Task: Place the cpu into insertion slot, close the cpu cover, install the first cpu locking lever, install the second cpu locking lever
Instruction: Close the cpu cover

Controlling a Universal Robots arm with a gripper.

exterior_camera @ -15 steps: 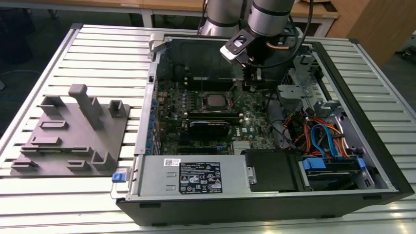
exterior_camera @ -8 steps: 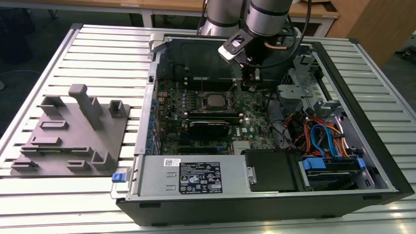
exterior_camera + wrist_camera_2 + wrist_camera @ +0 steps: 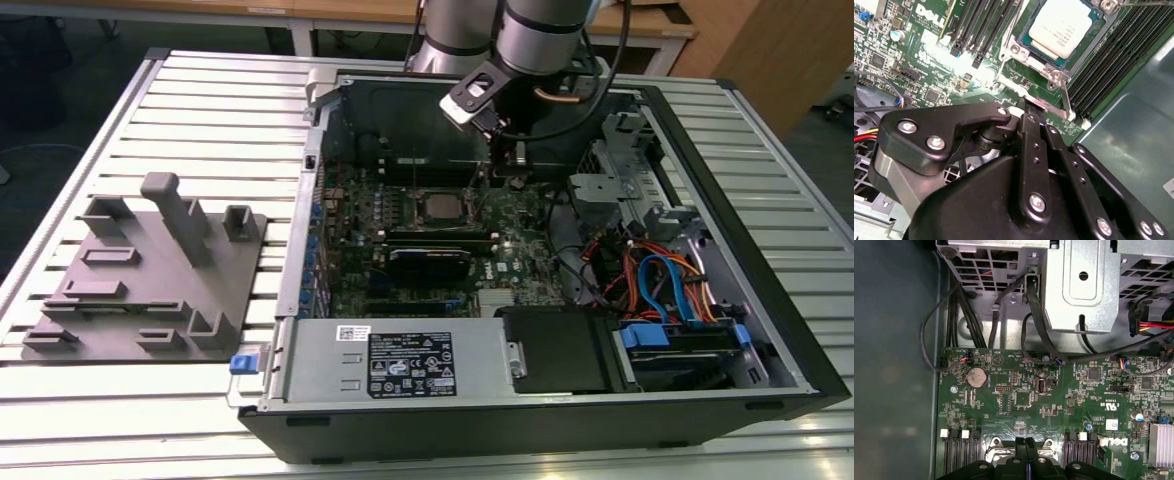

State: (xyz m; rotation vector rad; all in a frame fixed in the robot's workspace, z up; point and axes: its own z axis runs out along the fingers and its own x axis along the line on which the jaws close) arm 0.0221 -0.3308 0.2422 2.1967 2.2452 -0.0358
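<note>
cpu [image 3: 1061, 26] just beyond the jaws

Entered at one apiece: case [image 3: 534, 432], motherboard [image 3: 1054, 390], cpu [image 3: 1061, 27], power supply [image 3: 307, 370], coin cell [image 3: 976, 376], heatsink [image 3: 1160, 445], grey fixture [image 3: 147, 280], slatted table [image 3: 134, 430], arm [image 3: 547, 30], gripper [image 3: 1026, 440]. Entered at two: black slot banks [image 3: 979, 27], one on either side of the cpu. Entered at three: screws [image 3: 1055, 75] showing on the frame [image 3: 1029, 92] round the cpu, in the second wrist view.

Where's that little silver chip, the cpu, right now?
In the second wrist view the cpu sits in the insertion slot on the green board, between rows of long black slots.
</note>
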